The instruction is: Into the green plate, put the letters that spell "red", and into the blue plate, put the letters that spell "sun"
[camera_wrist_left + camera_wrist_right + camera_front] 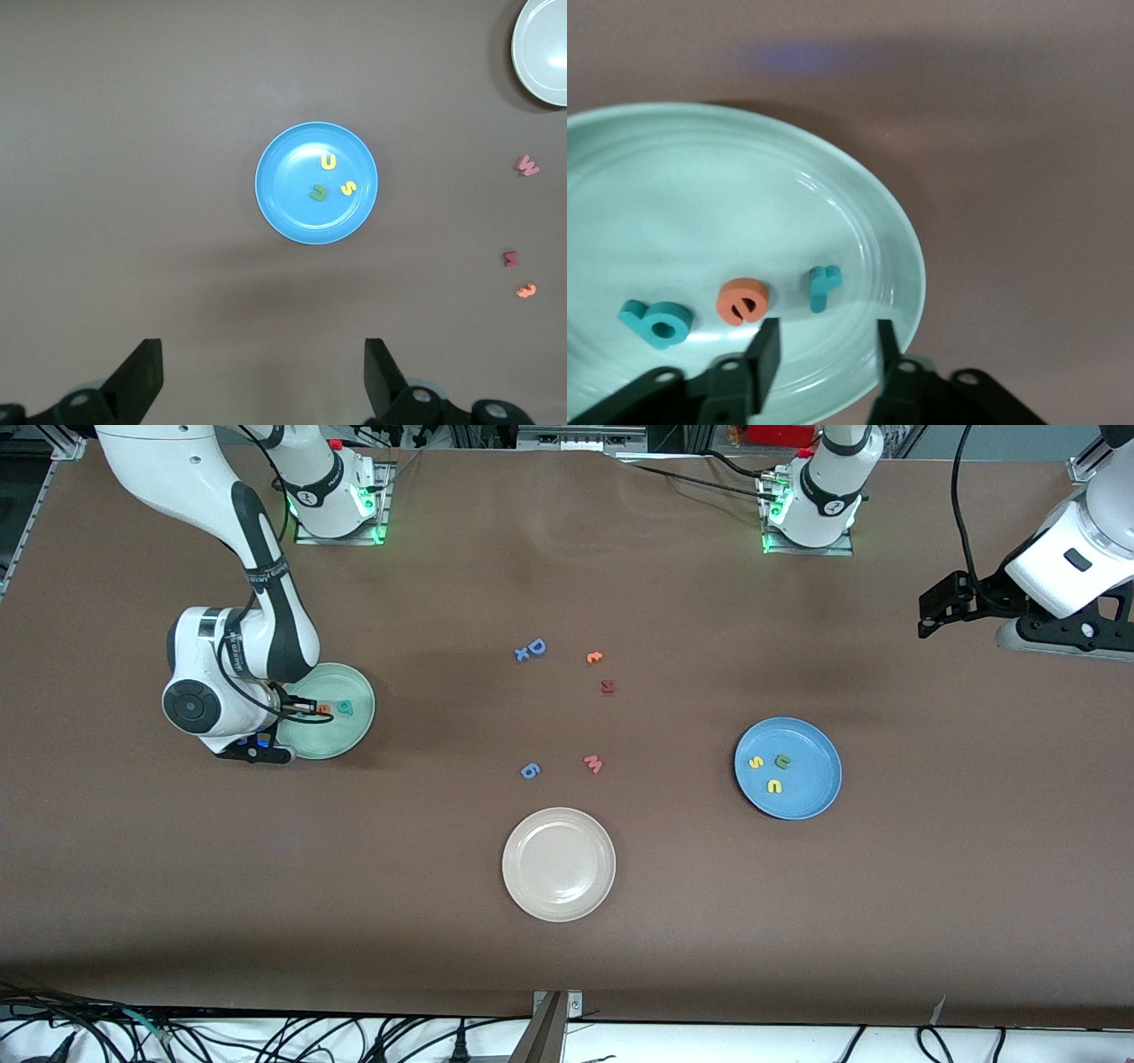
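The right claw [822, 350] hangs low over the green plate [354, 726] with its fingers apart and nothing between them, the teal "r" [824, 288] lying just below beside the orange "e" [742, 301] and the teal "d" [656, 322]. So "red" looks finished, and the yellow "s" [756, 762], yellow "u" [774, 786] and olive "n" [782, 760] already sit in the blue plate [819, 793]. The left claw [257, 376] waits spread wide and empty, high over the table at its arm's end (the blue plate in its sight), and what remains, I judge, is only for the right arm to lift straight up without nudging the letters.
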Controlling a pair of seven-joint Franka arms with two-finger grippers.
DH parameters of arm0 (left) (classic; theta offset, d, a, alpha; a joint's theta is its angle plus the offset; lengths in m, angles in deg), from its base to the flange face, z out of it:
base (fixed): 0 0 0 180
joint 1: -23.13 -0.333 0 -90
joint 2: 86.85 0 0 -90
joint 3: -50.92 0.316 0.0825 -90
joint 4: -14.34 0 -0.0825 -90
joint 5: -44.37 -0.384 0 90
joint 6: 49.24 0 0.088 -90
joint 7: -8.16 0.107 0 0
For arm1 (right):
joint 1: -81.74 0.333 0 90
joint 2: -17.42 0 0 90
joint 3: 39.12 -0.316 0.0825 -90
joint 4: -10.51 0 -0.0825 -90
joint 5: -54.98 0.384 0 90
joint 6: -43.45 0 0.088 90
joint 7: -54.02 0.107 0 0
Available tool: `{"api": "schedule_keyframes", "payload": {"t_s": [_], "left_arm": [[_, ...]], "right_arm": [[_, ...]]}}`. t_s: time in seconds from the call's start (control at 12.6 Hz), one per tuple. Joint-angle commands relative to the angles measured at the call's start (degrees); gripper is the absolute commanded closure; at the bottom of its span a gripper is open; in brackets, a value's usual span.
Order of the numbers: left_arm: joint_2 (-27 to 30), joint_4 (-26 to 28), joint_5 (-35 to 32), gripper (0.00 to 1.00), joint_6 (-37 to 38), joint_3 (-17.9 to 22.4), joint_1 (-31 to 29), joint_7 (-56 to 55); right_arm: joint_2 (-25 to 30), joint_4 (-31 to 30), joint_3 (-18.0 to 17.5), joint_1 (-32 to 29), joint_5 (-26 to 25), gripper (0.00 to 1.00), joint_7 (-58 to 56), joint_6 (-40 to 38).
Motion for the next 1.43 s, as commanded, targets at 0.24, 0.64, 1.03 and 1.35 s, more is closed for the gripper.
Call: {"api": "schedule_keyframes", "payload": {"t_s": [0.24, 0.64, 1.03, 1.35], "left_arm": [[1.5, 0.9, 0.2, 0.00, 0.4, 0.1, -0.1, 1.2], [1.2, 0.9, 0.2, 0.00, 0.0, 0.1, 0.0, 1.2], [1.3, 0.8, 0.2, 0.00, 0.0, 0.1, 0.0, 1.3], [1.2, 0.7, 0.2, 0.00, -0.2, 0.2, -0.1, 1.3]], "right_arm": [[9.6, 1.0, 0.1, -0.1, 1.4, 0.24, -1.1, -3.6], [13.2, 17.9, 1.6, -0.2, 1.2, 0.01, -0.3, -23.0], [14.5, 28.8, 3.5, -0.4, 0.6, 0.01, -1.2, -30.4], [15.5, 29.4, -0.8, -5.4, 0.3, 0.01, -0.2, -30.5]]}}
